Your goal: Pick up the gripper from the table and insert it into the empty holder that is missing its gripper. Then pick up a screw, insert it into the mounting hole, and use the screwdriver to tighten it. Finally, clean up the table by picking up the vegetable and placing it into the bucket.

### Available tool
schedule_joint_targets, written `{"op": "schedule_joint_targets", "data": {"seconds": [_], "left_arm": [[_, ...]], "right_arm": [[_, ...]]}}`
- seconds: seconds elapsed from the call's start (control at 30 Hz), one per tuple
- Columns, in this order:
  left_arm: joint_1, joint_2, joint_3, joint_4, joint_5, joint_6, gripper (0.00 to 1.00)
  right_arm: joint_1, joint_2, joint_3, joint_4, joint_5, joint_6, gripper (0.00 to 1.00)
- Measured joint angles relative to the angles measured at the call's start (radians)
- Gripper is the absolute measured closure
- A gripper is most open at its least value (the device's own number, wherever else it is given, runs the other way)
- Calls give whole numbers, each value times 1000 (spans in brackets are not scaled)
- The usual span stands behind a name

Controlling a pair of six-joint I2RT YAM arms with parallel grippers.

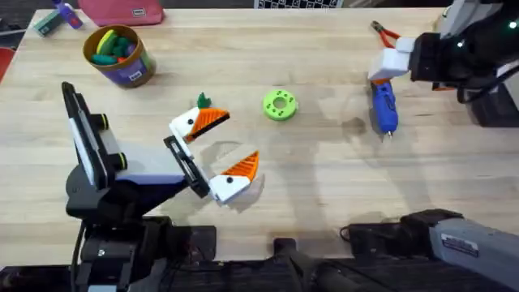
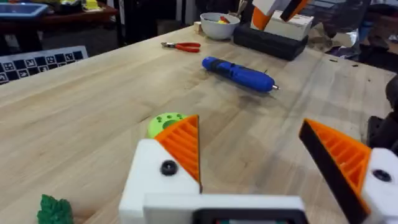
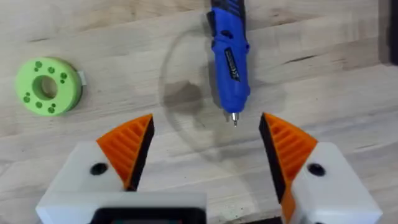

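The screwdriver (image 3: 228, 59) is bright blue. The disc (image 3: 47, 85) is light green. The bucket (image 1: 118, 55) is yellow with purple. The desk (image 1: 324, 170) is pale wood.

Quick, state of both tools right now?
Left tool: open, holding nothing, low over the table.
Right tool: open, empty, hanging over the blue screwdriver.

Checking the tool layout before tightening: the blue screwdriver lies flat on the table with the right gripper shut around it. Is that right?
Not quite. The blue screwdriver does lie flat on the table, but the right gripper is open and hangs above it, its orange pads apart on either side of the bit tip. The right wrist view shows this.
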Motion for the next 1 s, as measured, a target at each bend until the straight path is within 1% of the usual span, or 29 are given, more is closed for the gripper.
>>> {"op": "schedule_joint_targets", "data": {"seconds": [0.1,0.77,0.93,0.97,1.0], "left_arm": [[0,0,0,0,0,0,15],[0,0,0,0,0,0,15],[0,0,0,3,-16,0,15],[0,0,0,3,-16,-1,50],[0,0,0,3,-17,0,171]], "right_arm": [[-14,9,0,2,1,0,8],[-15,11,0,2,3,1,9],[-15,11,0,2,3,3,9],[-15,11,0,1,3,3,9],[-15,11,0,1,3,3,9]]}}
